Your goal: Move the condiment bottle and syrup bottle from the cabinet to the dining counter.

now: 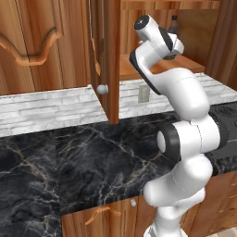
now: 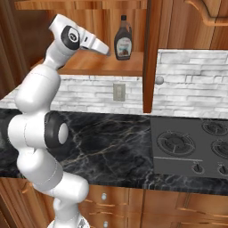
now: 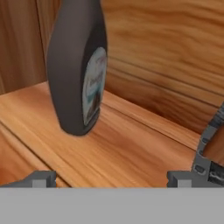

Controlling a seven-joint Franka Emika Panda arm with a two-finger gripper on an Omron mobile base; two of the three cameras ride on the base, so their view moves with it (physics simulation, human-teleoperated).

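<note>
Open cabinet (image 2: 151,53) up on the wall. Inside, on its shelf, syrup bottle (image 2: 123,39) standing straight up, tall way up and down. Just in front of gripper (image 3: 111,177), a bit left. Fingers spread wide, holding nothing.

Cabinet (image 2: 89,62) shelf: syrup bottle (image 2: 123,39) stands upright at the right, bare wood all around it. Open door (image 2: 150,53) edge blocks the right side. Access from the left and front is unobstructed.
</note>
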